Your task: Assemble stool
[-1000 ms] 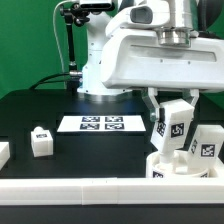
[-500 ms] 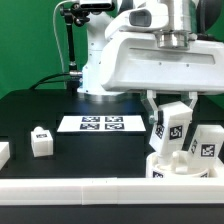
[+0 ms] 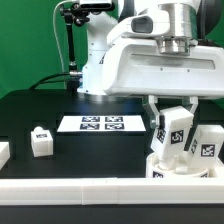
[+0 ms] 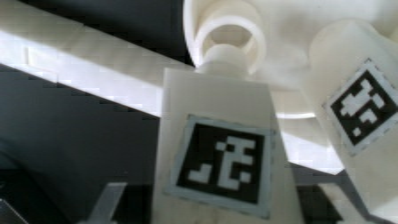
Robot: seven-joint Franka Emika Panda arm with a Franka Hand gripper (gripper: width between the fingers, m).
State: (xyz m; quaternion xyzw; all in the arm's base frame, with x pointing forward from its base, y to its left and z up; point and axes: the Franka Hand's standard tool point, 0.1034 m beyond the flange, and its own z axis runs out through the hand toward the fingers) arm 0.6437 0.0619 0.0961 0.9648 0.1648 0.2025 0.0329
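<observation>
The tool (image 3: 171, 112) is clenching a white tagged leg (image 3: 172, 127) of the stool, with its fingers (image 3: 150, 104) pressing on either side of the block's upper part. The leg is hanging slightly tilted, and its lower end is reaching the top of the round seat (image 3: 178, 168). The seat is lying on the black worktop (image 3: 30, 115) at the exterior view's right. In the wrist view, the leg's far end is meeting a rounded spot on the seat, though I cannot tell whether it is fully seated. A second leg (image 3: 206, 146) is standing on the seat just beside it. A third leg (image 3: 40, 141) is sitting well apart at the exterior view's left, near the marker board (image 3: 100, 123).
</observation>
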